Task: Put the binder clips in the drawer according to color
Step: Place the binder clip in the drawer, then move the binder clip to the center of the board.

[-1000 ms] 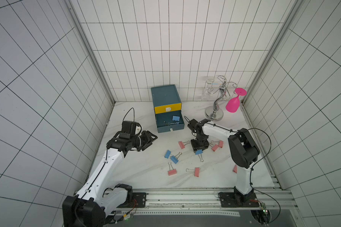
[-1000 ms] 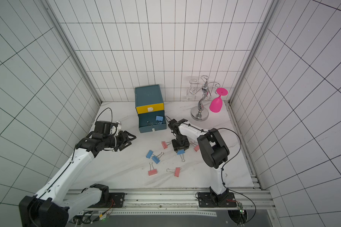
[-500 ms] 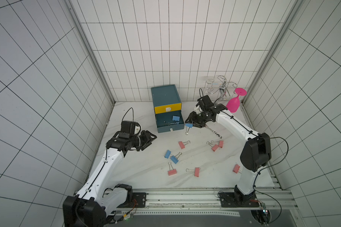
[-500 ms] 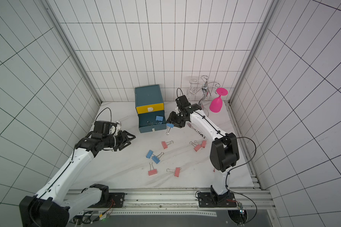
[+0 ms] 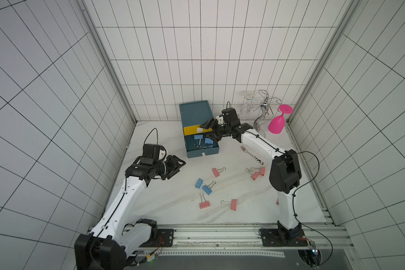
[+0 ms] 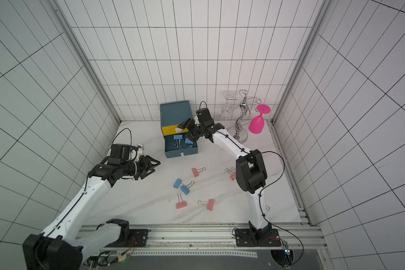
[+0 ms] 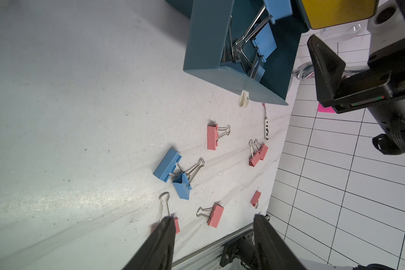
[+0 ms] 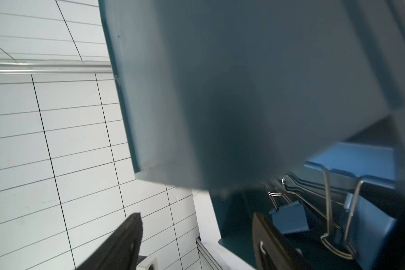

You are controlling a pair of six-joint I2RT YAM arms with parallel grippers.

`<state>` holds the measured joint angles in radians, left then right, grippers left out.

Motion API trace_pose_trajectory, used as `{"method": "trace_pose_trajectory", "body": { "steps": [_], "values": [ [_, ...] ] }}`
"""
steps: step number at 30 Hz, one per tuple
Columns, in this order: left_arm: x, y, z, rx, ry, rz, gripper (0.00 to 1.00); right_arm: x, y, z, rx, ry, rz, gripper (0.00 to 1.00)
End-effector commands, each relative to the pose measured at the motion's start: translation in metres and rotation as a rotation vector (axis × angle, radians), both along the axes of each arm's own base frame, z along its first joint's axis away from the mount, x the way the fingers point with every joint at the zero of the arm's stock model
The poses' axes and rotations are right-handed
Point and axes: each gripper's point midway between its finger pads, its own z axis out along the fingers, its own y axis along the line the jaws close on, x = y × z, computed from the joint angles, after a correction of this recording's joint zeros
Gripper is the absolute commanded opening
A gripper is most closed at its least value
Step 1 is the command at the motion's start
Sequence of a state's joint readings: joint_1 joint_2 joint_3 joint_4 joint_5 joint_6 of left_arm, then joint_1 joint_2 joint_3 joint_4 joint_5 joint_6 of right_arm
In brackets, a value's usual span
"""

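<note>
At the left of the white counter, the left hand is hovering above the surface, its fingers standing apart and gripping nothing. Right of it, at the back, a teal cabinet is showing a yellow drawer front. Below that, the open drawer is projecting forward. A small white tag on its front wall is too small to read. Several blue binder clips are lying in this drawer, their wire handles tangled. On the counter in front, two more blue clips are lying against each other. Five salmon-pink clips are lying scattered around them, two of them touching as a pair. A sixth is showing partly behind the right arm. The right hand is hanging over the right rear part of the open drawer, released, its fingers wide apart and empty. Further right, a small fork is lying on the counter. At the back, a chrome glass rack is carrying a pink goblet bowl-down.
</note>
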<state>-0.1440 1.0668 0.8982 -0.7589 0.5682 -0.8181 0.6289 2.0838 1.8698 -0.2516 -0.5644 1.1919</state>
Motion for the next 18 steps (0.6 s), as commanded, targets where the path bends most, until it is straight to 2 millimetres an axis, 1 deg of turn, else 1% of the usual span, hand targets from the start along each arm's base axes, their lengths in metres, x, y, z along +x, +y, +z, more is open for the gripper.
{"method": "trace_pose_trajectory", "body": {
  "steps": [1, 3, 7, 13, 18],
  "values": [
    [-0.001, 0.001, 0.002, 0.005, -0.02, -0.01, 0.57, -0.004, -0.004, 0.036, 0.062, -0.075, 0.004, 0.77],
    [-0.001, 0.001, 0.001, 0.003, -0.018, -0.012, 0.57, -0.012, -0.009, 0.038, 0.045, -0.097, 0.024, 0.76],
    [0.0, 0.001, 0.0, 0.0, -0.016, -0.012, 0.57, -0.034, -0.023, 0.034, -0.035, -0.131, 0.085, 0.7],
    [-0.002, 0.001, -0.001, 0.002, -0.016, -0.014, 0.57, -0.074, -0.052, 0.016, -0.236, -0.18, 0.179, 0.68],
    [-0.003, 0.003, -0.003, 0.018, -0.014, -0.015, 0.57, -0.11, -0.07, -0.004, -0.389, -0.189, 0.279, 0.67]
  ]
}}
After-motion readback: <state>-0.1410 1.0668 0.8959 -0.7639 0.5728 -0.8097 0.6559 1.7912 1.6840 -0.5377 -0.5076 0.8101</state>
